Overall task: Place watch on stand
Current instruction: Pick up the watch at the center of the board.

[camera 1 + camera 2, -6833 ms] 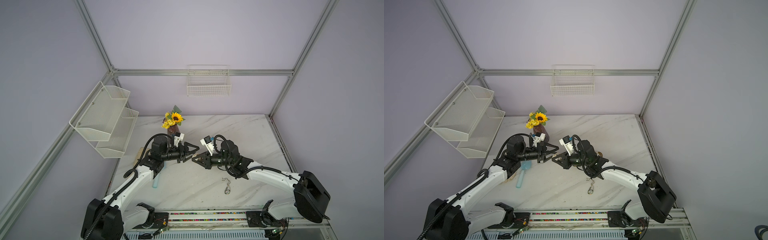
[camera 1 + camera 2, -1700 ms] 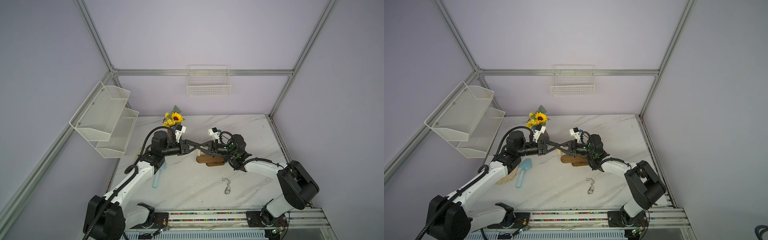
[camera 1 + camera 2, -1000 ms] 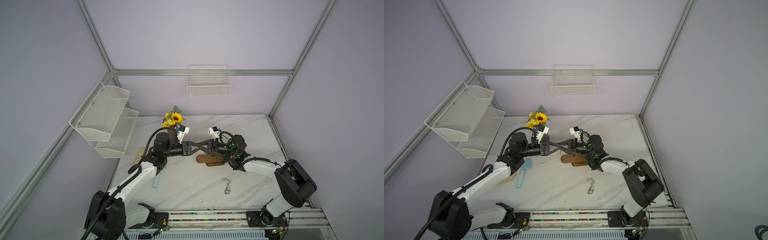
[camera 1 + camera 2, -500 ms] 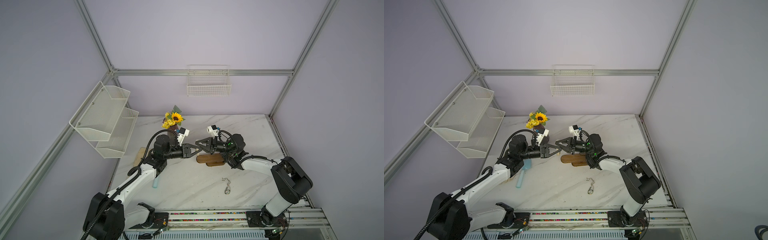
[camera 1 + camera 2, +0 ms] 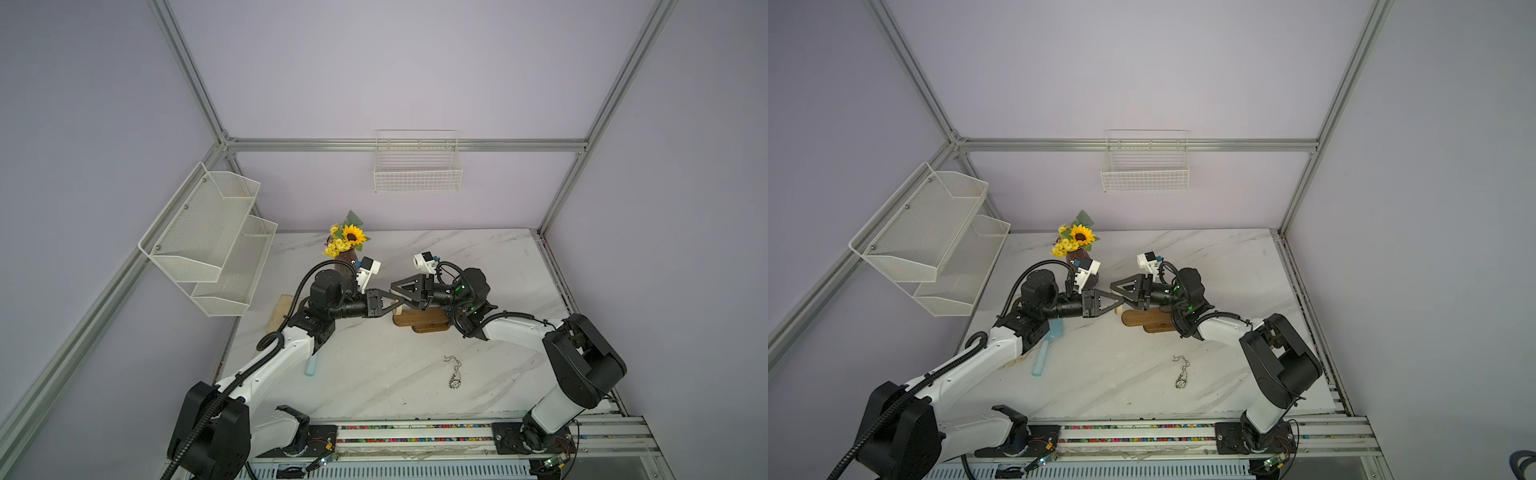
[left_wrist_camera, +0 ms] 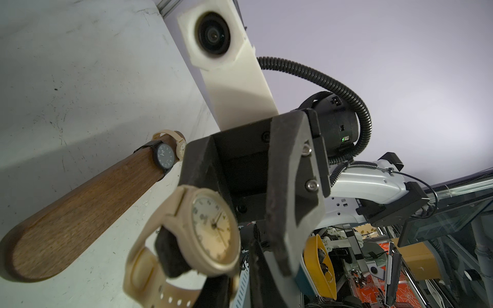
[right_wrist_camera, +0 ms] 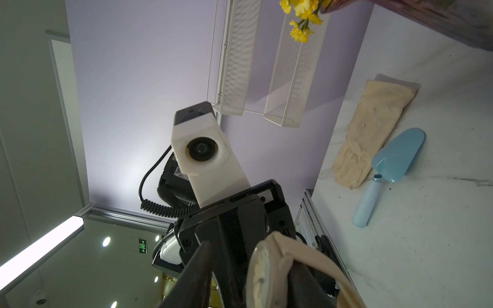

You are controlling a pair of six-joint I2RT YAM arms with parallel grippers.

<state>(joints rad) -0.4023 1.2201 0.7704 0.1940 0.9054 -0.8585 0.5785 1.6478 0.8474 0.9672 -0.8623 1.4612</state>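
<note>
A beige watch (image 6: 208, 234) (image 7: 262, 277) hangs in the air between my two grippers, which meet tip to tip above the near end of the stand (image 5: 419, 318) (image 5: 1144, 320). In both top views only a pale bit of the watch (image 5: 398, 309) (image 5: 1119, 310) shows. My left gripper (image 5: 397, 302) (image 5: 1118, 304) (image 6: 234, 282) is shut on the watch. The right gripper (image 5: 397, 294) (image 5: 1116, 291) (image 7: 249, 256) has its jaws apart, one finger inside the strap loop. In the left wrist view the dark wooden stand (image 6: 80, 202) carries a black watch (image 6: 164, 157) and another beige watch (image 6: 181, 145) at its far end.
A sunflower vase (image 5: 347, 245) stands just behind the left gripper. A blue trowel (image 5: 1044, 353) (image 7: 386, 165) and a pale glove (image 7: 373, 133) lie under the left arm. A pendant chain (image 5: 455, 374) lies near the front. A mesh shelf (image 5: 208, 241) and a wire basket (image 5: 417, 166) hang on the walls.
The left jaws have closed onto the watch while the right jaws have spread apart. The left arm has stayed almost where it was, while the right gripper has risen a little and turned, still tip to tip with the left.
</note>
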